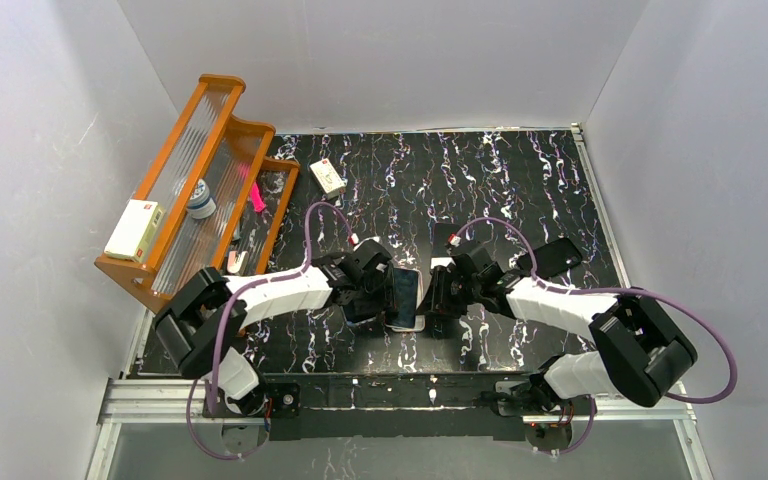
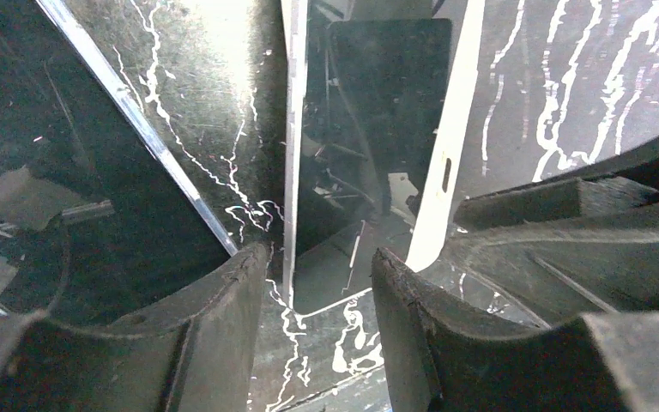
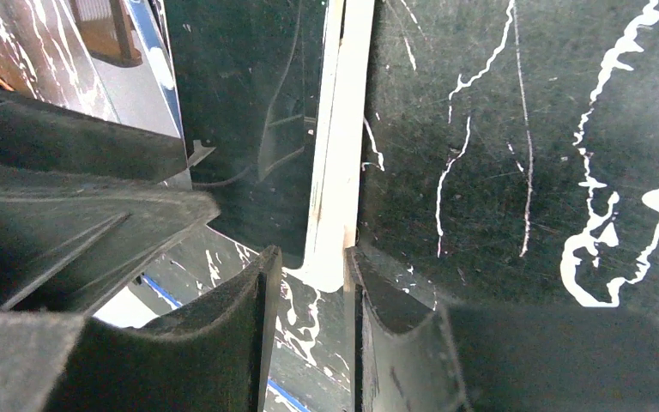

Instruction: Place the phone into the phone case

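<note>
- Case [image 1: 417, 320]: white rim, under the phone, flat on the desk [image 1: 520, 190], between the two claws.
- Phone [image 1: 400, 288]: dark glass, silver edge, lying on the case, partly in it. In the left wrist view another dark slab sits slanted to the case, one corner close to the case's left rim. Can't tell if they touch.
- Left claw [image 1: 378, 290]: at the case's left side, medium gap, straddling a phone corner. One finger [image 2: 223, 343] stands clear of the rim, with a strip of desk showing between. The other looks to be against the case's side wall. Not clamped.
- Right claw [image 1: 438, 295]: at the case's right side, narrow gap, fingers [image 3: 257, 343] either side of the end of the white rim. Can't tell if it's actually pinching.
- Both arms reach in low, wrists facing each other over the case.
- Rack [image 1: 185, 150]: orange wood, well left and back of the case, leaning at the desk edge. A white box [image 1: 134, 230] lies on it; other small bits are too small to name.
- Small carton [image 1: 328, 177]: on the desk, back-left of the case, near the rack.
</note>
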`<act>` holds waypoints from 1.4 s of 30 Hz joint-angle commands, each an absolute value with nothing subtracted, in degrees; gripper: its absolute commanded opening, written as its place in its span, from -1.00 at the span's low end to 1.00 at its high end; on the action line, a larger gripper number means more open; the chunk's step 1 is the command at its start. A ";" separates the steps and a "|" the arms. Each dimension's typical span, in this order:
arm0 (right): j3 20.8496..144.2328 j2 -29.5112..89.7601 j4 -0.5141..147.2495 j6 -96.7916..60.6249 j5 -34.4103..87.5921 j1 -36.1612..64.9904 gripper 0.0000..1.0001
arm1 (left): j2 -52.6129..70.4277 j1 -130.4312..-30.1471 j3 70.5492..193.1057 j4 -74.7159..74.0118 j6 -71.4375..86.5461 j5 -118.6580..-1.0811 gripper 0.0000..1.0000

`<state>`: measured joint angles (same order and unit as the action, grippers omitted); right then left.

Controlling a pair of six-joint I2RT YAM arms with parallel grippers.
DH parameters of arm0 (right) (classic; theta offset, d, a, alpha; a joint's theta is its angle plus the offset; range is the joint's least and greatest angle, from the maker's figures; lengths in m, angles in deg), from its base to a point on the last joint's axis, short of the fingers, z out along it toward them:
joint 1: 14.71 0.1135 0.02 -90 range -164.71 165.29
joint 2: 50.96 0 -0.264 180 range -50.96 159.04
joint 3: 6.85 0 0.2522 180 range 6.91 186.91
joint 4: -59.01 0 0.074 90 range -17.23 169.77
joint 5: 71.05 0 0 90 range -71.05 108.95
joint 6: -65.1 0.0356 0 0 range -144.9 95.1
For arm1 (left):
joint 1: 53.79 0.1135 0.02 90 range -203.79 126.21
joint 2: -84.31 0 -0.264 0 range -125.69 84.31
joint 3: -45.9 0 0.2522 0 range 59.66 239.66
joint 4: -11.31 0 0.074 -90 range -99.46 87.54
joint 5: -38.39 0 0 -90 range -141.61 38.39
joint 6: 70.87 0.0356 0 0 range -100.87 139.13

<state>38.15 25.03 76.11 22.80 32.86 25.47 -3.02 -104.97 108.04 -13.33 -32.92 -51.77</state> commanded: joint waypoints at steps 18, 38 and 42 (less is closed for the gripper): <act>35.89 26.08 68.93 25.04 37.00 25.33 -0.32 | -7.16 -107.47 105.00 -4.40 -40.85 -60.79 -0.60; 36.29 22.90 76.21 22.52 29.34 25.35 -0.23 | -5.19 -107.40 107.83 -11.12 -39.06 -55.53 -0.43; 35.82 24.34 73.69 22.96 32.09 25.35 -0.25 | -5.85 -107.43 107.73 -9.60 -39.51 -57.43 -0.57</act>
